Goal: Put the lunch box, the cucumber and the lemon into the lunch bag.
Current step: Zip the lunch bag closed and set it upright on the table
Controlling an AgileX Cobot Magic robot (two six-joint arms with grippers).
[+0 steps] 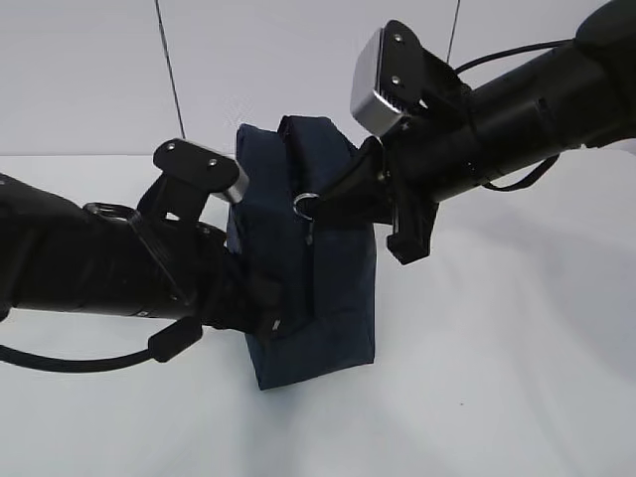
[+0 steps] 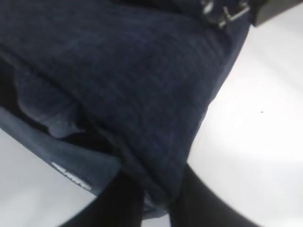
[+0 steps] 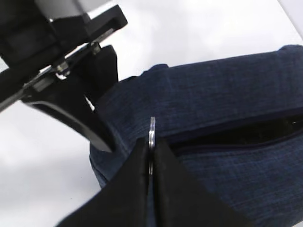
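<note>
Currently the lunch bag (image 1: 313, 268) is stood upright on the white table (image 1: 517, 378), between the two arms, its long axis running away from the exterior camera and one short end faced toward that camera. Two fabric edges are seen sticking up at the top. The zipper line (image 3: 236, 135) is seen partly parted along the top in the right wrist view, a dark gap shown along the bag's length.

The right gripper (image 3: 150, 156) is clenched on the silver ring pull (image 3: 152, 132), the ring being pinched edge-on between the black fingertips (image 3: 130, 175) at the near end of the zipper. The left gripper (image 2: 158, 198) is pressed at the bag's lower left corner, navy fabric being pinched between its two dark fingers (image 2: 118, 203); a fold of cloth is bunched there. Lunch box, cucumber and lemon cannot be made out in any view.
</note>
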